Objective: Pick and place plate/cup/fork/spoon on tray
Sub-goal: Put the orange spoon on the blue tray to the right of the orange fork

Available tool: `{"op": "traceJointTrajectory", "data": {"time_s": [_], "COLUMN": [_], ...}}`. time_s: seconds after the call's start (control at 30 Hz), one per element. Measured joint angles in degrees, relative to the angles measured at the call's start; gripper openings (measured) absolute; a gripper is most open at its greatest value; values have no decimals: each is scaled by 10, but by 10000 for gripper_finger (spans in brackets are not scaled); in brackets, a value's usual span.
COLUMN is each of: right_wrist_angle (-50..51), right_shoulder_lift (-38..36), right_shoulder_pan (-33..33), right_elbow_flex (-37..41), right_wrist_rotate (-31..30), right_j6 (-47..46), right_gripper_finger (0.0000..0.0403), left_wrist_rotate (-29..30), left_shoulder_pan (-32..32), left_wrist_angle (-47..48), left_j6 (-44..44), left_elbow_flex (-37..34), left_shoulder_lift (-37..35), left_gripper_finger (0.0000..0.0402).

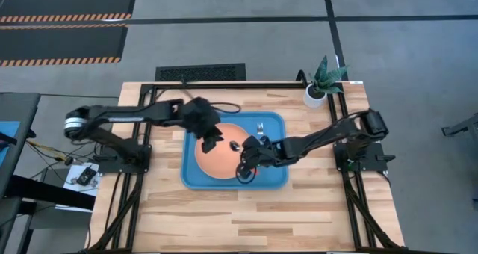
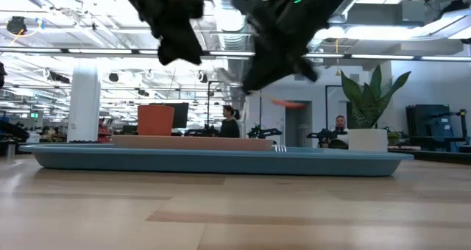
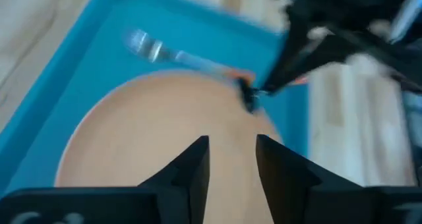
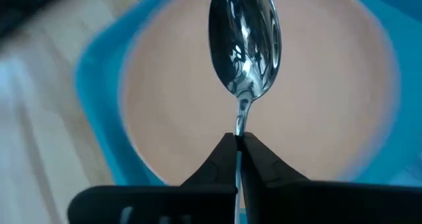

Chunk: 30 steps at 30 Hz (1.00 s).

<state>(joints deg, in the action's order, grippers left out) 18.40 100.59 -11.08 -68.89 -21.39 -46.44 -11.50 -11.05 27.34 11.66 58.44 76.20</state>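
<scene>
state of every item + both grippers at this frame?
tray: flat on the table, holding the plate and fork.
plate: lying in the tray.
fork: lying in the tray beside the plate.
spoon: in the air above the plate, clamped by its neck.
cup: upright in the low view, behind the tray's rim.
right gripper: shut on the spoon.
left gripper: open, empty, above the plate.
</scene>
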Motion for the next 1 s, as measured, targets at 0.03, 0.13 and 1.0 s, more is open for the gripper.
{"op": "traceJointTrajectory", "data": {"time_s": [0.03, 0.13, 1.0], "right_wrist_angle": [26, 92, 55], "right_shoulder_lift": [-9, -29, -51], "right_shoulder_pan": [-2, -3, 130], "right_elbow_flex": [0, 5, 182], "right_wrist_rotate": [-8, -30, 50], "right_j6": [-10, -51, -340], "right_gripper_finger": [13, 10, 16], "left_wrist_rotate": [0, 3, 263], "left_shoulder_pan": [6, 25, 241], "left_wrist_angle": [-30, -121, -579], "left_j6": [4, 14, -55], "left_elbow_flex": [-21, -90, -493], "left_shoulder_lift": [-23, -91, -383], "left_gripper_finger": [109, 100, 6]}}
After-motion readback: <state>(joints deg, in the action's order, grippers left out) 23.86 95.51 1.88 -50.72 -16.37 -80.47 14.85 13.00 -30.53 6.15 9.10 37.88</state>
